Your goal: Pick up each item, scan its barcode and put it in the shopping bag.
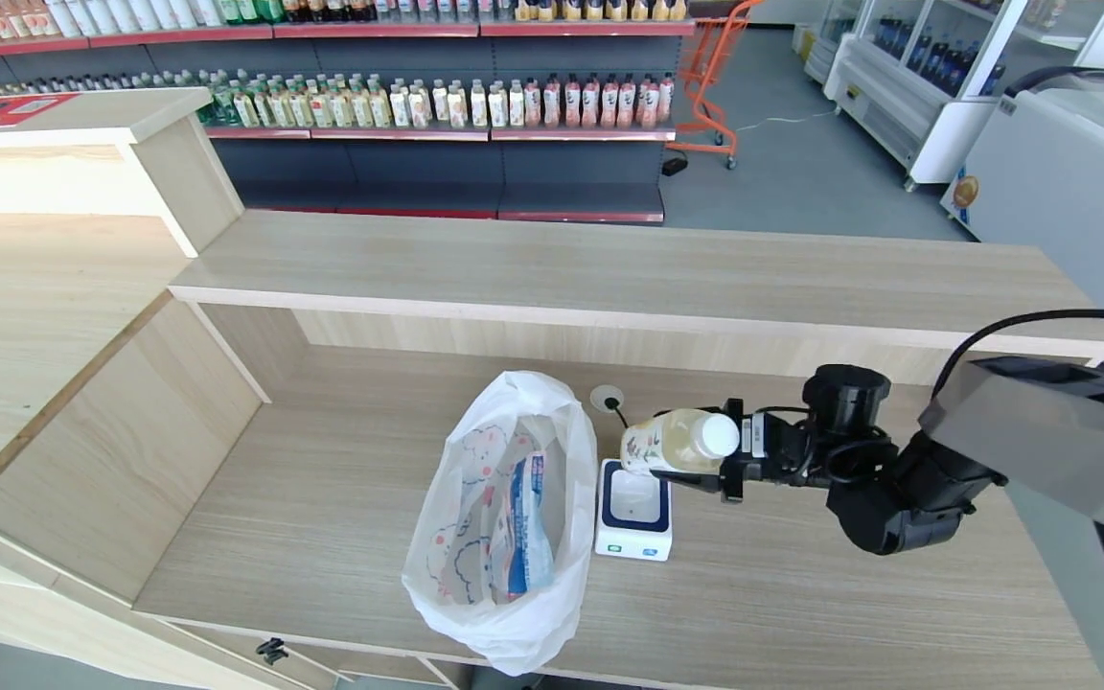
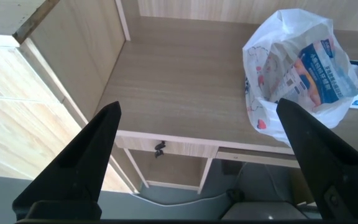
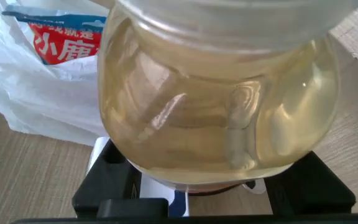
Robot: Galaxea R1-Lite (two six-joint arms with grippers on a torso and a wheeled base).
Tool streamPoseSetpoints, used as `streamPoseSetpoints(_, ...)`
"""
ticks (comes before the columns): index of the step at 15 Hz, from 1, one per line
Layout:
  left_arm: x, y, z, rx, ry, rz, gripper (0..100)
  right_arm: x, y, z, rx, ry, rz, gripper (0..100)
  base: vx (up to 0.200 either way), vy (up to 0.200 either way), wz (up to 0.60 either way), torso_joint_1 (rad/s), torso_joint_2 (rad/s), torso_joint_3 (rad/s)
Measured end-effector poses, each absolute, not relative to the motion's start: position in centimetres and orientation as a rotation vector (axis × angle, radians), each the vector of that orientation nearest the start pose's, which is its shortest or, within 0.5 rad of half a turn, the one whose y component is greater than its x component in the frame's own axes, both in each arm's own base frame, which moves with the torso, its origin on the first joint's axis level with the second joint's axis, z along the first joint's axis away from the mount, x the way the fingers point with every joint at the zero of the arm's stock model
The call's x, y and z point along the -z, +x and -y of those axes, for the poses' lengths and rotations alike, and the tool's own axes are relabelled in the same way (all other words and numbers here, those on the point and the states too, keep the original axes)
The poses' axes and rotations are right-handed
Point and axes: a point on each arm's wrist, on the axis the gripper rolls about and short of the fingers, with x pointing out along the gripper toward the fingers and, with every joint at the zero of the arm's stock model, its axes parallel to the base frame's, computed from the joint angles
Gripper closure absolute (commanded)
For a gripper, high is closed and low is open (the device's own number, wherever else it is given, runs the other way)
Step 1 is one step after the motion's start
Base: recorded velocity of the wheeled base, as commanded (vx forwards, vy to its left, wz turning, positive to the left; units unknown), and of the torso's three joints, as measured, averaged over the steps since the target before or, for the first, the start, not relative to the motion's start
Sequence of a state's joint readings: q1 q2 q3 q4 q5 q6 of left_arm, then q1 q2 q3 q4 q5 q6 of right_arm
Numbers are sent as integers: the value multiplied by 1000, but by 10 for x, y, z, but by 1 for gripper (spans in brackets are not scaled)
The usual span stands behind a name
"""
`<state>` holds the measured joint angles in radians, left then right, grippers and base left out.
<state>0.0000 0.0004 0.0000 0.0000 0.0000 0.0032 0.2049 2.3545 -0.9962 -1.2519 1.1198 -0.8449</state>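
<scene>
L gripper (image 2: 199,107) hangs short of the counter's (image 1: 322,498) near left edge, fingers (image 2: 86,162) spread wide w/ nothing btwn them. White shopping bag (image 1: 504,522) stands at the near edge, mouth open, w/ a blue-and-white packet (image 1: 525,522) upright inside. Just right of the bag, touching or nearly so, sits the white scanner (image 1: 633,508). The bottle (image 1: 677,443), pale yellow liquid and white cap, lies sideways over the scanner's far part, label end to the left, cap to the right; can't tell if they touch. R gripper (image 1: 705,455) comes in from the right, clamped on the bottle around its body. Behind the scanner is a cable port (image 1: 607,398), then the raised ledge (image 1: 629,278). Far back are shelves (image 1: 437,101) of drinks, w/ freezers (image 1: 1069,163) far right.
</scene>
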Motion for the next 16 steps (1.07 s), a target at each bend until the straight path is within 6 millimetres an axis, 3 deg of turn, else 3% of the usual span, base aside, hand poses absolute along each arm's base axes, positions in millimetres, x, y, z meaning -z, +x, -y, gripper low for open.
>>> streamPoseSetpoints(2,-75,-23,0,0,3,0,0,-84,375,-89,-1229,-537,347,100,0,0,0,0,0,0)
streamPoseSetpoints(4,-75,-23,0,0,3,0,0,-110,339,-80,-1134,-314,154,100,0,0,0,0,0,0)
streamPoseSetpoints(7,-75,-23,0,0,3,0,0,-136,304,-101,-953,-59,9,100,0,0,0,0,0,0)
streamPoseSetpoints(11,-75,-23,0,0,3,0,0,-147,286,-134,-920,47,-17,100,0,0,0,0,0,0)
streamPoseSetpoints(16,-75,-23,0,0,3,0,0,-147,288,-148,-915,58,-29,100,0,0,0,0,0,0)
